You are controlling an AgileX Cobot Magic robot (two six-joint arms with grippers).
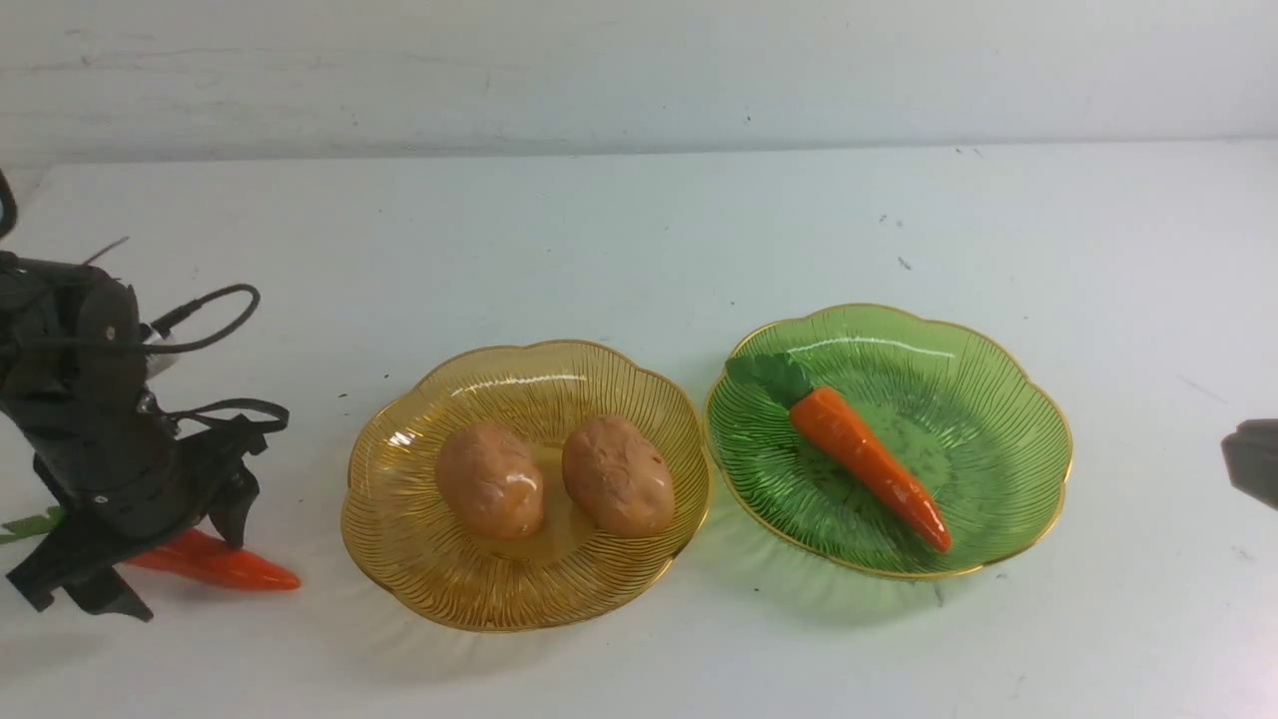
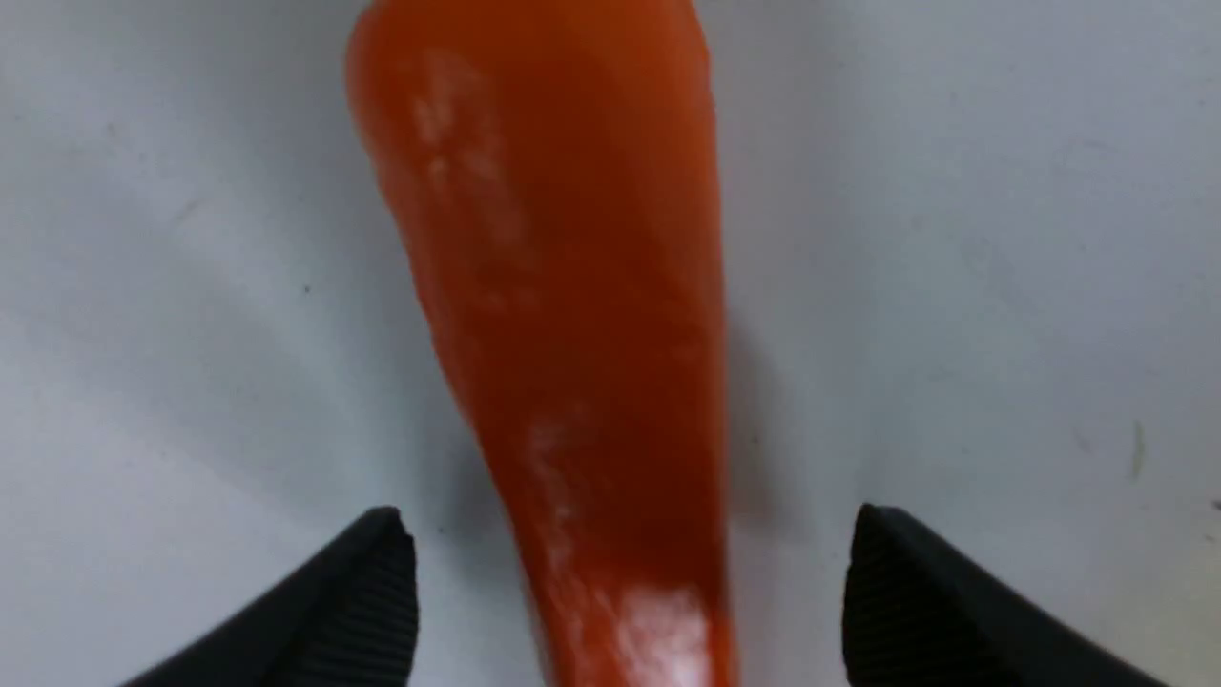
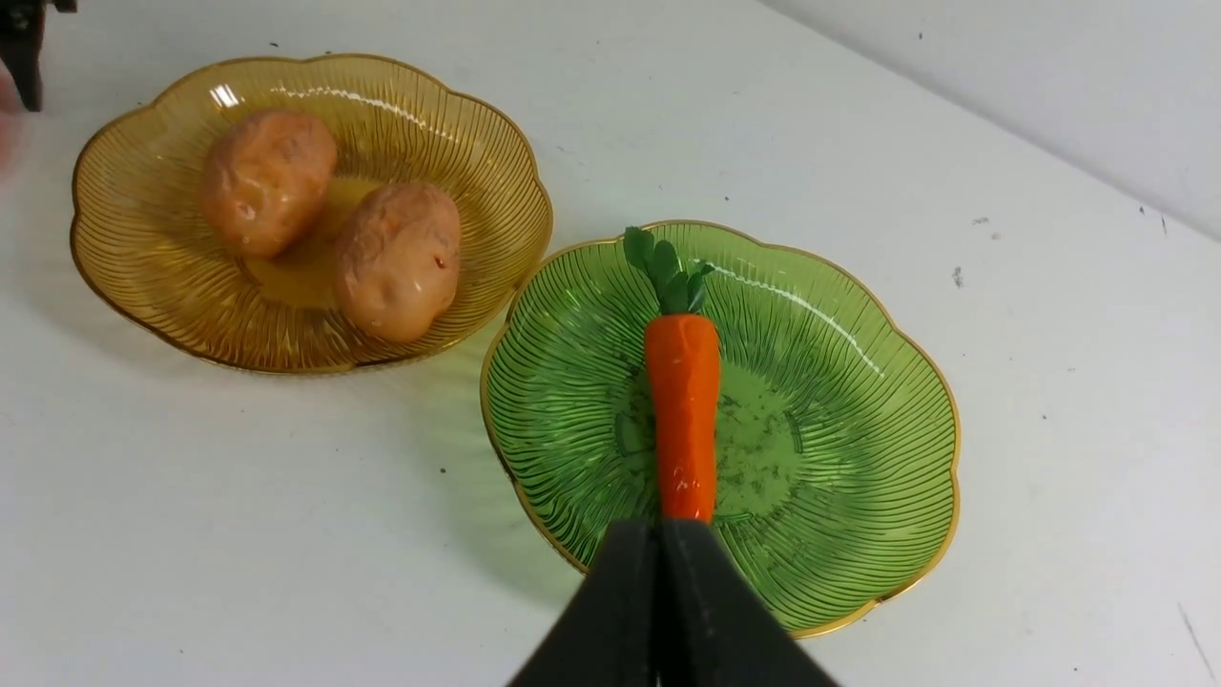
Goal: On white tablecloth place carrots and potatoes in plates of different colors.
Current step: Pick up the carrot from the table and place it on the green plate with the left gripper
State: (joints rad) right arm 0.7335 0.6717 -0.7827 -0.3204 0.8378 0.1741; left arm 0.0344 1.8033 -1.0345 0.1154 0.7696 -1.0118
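Two tan potatoes lie in the amber-yellow plate at the centre. One orange carrot lies in the green plate to its right. The second carrot lies on the white tablecloth at the left. My left gripper is open and straddles this carrot; in the left wrist view the carrot runs between the two spread fingertips without touching them. My right gripper is shut and empty, high up to the right of the green plate. It barely shows at the front view's right edge.
The two plates sit side by side, almost touching, also seen in the right wrist view with the amber plate and the potatoes. A pale wall rises behind the table.
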